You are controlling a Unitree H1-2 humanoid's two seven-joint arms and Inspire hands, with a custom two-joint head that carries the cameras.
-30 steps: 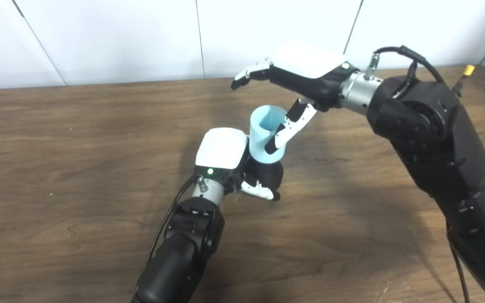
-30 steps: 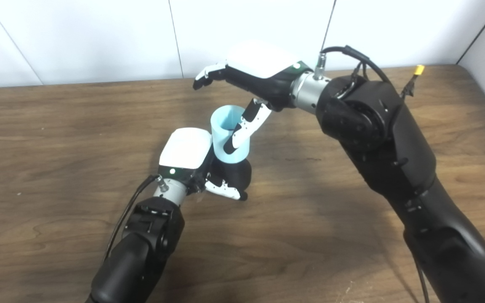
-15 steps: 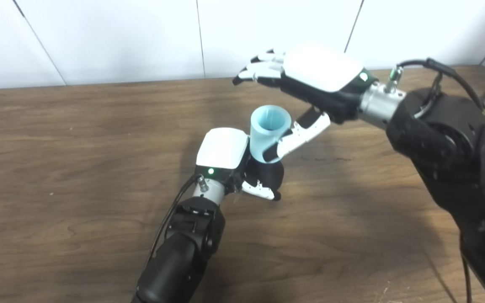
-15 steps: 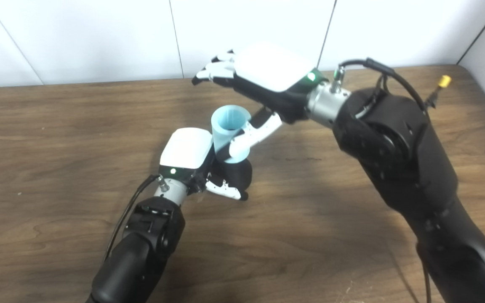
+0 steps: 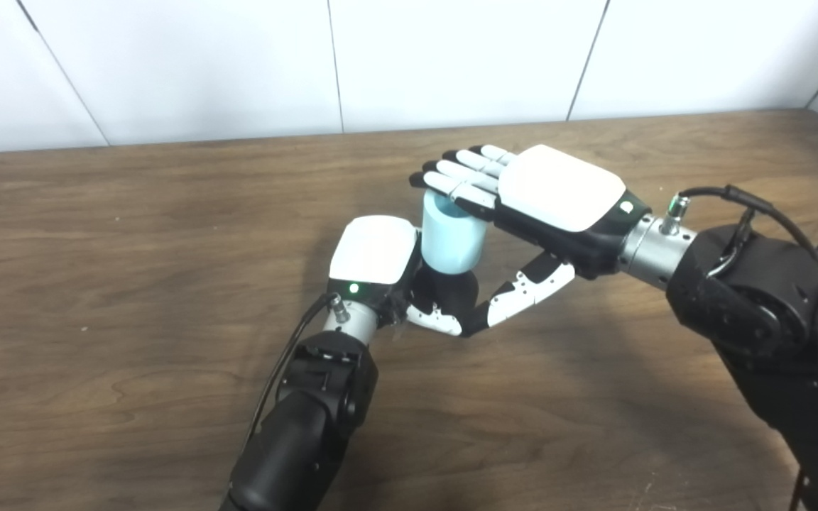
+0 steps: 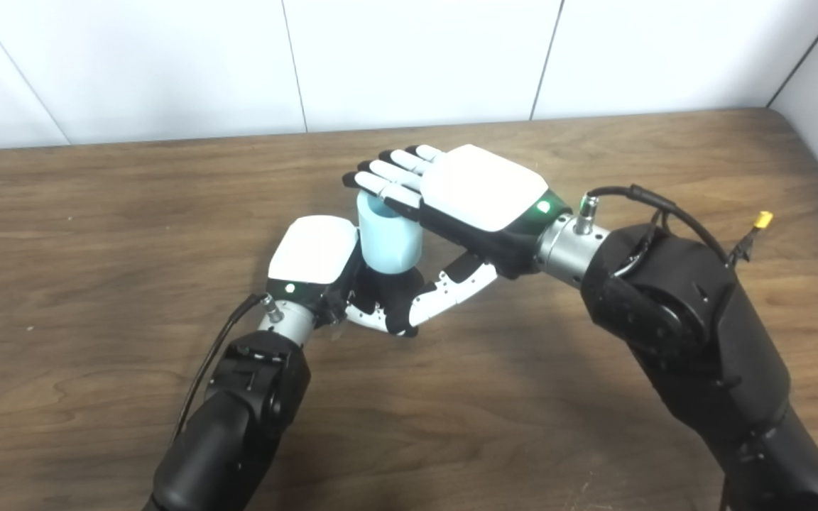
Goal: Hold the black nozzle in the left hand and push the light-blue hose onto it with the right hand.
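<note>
pressing my flat, spread right robot hand (image 5: 551, 202) atop the stiff-looking light-blue hose (image 5: 451, 241); left robot hand (image 5: 380, 266) clamps the black nozzle (image 5: 448, 291).

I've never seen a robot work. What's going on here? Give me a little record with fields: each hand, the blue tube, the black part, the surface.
left hand: shut on the black nozzle, near the table
right hand: open, fingers flat over the top of the hose, thumb reaching down beside the nozzle
light-blue hose: upright, its lower end on the nozzle
black nozzle: mostly hidden, under the hose
table: brown wood
</note>
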